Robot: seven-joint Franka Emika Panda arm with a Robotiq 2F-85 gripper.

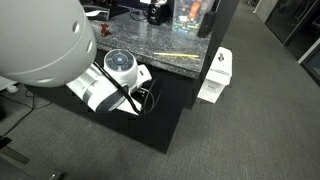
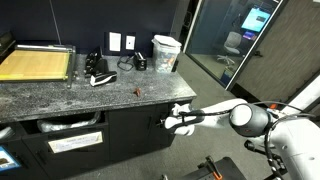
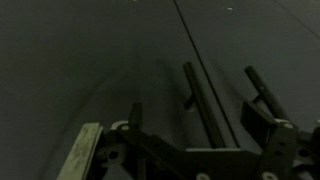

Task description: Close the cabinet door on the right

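One cabinet door [image 2: 128, 140], dark charcoal, below the desk's [image 2: 60, 100] front edge, beside the labelled cabinet front [image 2: 72, 143]. We list its bar handle [image 3: 192, 92] in wrist view. One hand [image 2: 163, 122], fingers apart, nothing clamped, close against the door.

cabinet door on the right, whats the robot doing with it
The robot arm reaches in to the dark cabinet door under the granite counter, its pincer open right at the panel. In the wrist view a thin bar handle lies just ahead of it. Nothing is gripped. Whether the door is fully shut cannot be told.
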